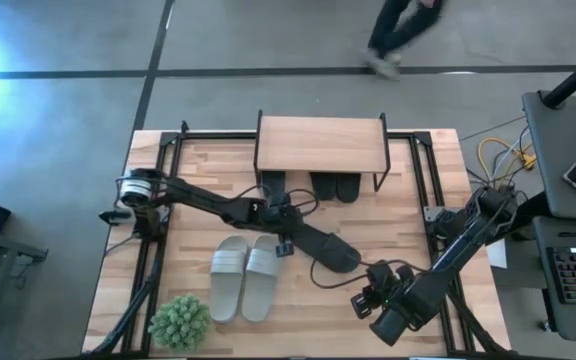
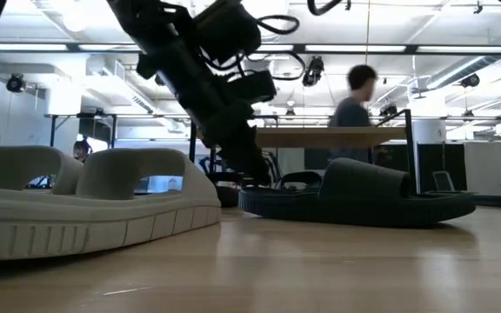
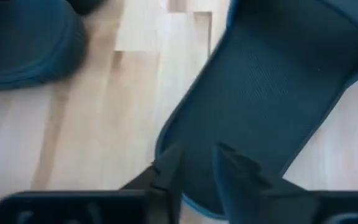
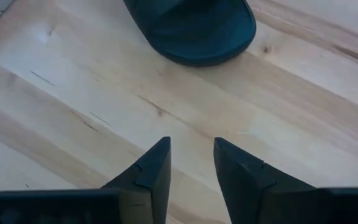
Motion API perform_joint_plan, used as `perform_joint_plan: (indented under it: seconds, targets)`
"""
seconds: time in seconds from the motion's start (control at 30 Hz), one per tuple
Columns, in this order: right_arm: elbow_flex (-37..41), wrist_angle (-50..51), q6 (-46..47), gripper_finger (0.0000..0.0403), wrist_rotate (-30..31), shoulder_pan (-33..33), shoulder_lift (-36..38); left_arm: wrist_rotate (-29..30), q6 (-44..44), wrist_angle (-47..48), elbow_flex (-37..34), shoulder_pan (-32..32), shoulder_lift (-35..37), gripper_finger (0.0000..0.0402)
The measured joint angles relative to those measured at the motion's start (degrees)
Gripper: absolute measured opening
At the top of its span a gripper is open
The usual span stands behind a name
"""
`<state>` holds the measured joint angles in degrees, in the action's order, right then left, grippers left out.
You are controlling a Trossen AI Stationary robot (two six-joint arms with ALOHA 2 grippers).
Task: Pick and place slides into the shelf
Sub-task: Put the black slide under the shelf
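Black rubber fills most of the left wrist view: we see the left gripper (image 3: 197,168) with its fingers a narrow gap apart, straddling the heel rim of a black slide (image 1: 326,248) that lies flat on the table (image 1: 208,170) just right of centre in the high view. Whether the fingers already pinch that rim we cannot tell.

In the lower right of the high view, the right gripper (image 4: 191,163) hangs over bare wood. Its fingers stand slightly apart with nothing between them, and the toe of that same black slide lies just ahead of it.

The shelf (image 1: 320,143) stands at the upper middle of the table. Under its plank top we see dark slides (image 1: 334,186), their ends poking out at the front edge; how many we cannot tell.

The pale pair of slides (image 1: 245,276) sits side by side at the lower centre-left, beside a small green plant (image 1: 180,321).
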<state>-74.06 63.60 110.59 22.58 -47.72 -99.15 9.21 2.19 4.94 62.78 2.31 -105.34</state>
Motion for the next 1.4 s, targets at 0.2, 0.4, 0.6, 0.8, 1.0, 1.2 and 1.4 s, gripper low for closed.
perform_joint_plan:
  seconds: [0.2,0.4,0.6,0.8,1.0,1.2,1.4]
  targets:
    - [0.0,0.5,0.9,0.0089,0.0,0.0,0.1,-3.8,2.2,2.9,0.0,-0.1,-1.4,0.0004]
    - [0.2,0.8,0.4,0.0074,0.0,1.0,0.1,-11.9,13.3,3.9,0.1,1.3,-1.3,0.0008]
    - [0.4,1.6,-2.9,0.007,0.0,3.2,0.5,-14.2,20.9,-3.1,0.3,5.2,-1.4,0.0008]
    - [0.4,8.7,-1.6,0.007,0.1,4.2,2.6,-13.2,24.7,-11.2,0.3,8.9,-1.6,0.0008]
    - [0.5,16.3,1.7,0.007,0.4,4.2,6.5,-7.3,24.7,-12.4,0.1,10.6,-1.6,0.0008]
    - [6.0,5.3,-0.3,0.0055,-1.5,4.9,11.5,-2.0,24.4,-12.5,0.7,10.1,-1.5,0.0008]
    - [17.0,-6.4,5.2,0.0012,1.2,5.5,15.6,0.4,24.6,-11.5,0.5,9.7,-3.8,0.0008]
